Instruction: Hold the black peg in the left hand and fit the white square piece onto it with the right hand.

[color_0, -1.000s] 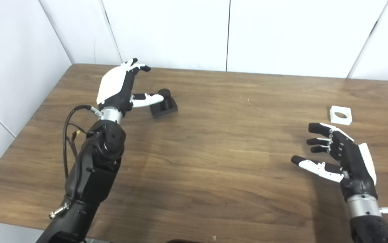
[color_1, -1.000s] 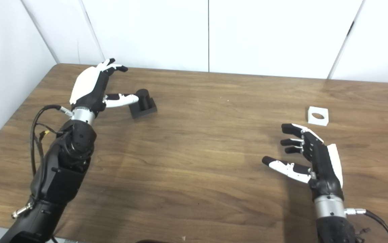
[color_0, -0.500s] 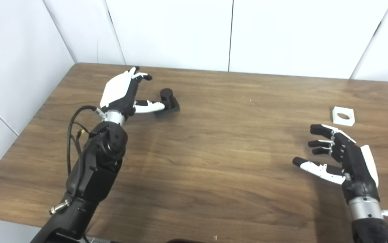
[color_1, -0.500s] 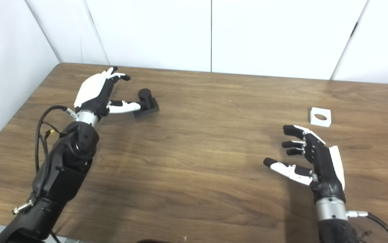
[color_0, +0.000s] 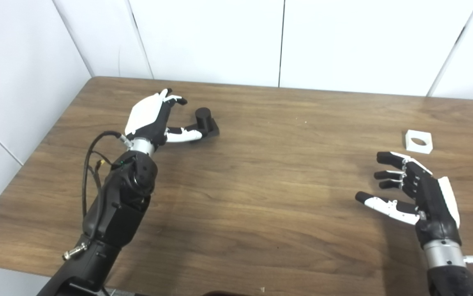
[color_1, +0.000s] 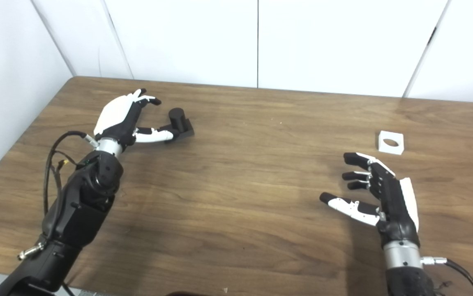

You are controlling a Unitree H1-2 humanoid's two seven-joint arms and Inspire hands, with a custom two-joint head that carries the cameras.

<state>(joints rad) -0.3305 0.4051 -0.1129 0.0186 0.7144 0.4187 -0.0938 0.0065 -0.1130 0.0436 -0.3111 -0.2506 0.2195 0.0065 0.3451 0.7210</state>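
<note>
Left hand (color_0: 151,117) reaches spread and empty toward the black peg (color_0: 204,123) standing upright just to its right, while the right hand (color_0: 415,191), also spread and empty, waits near the white square piece (color_0: 417,141).

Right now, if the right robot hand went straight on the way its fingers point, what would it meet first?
Probably nothing. The right robot hand is open, fingers aimed left and slightly away over bare table. The white square piece lies farther back, off that line, though depth is hard to judge.
</note>
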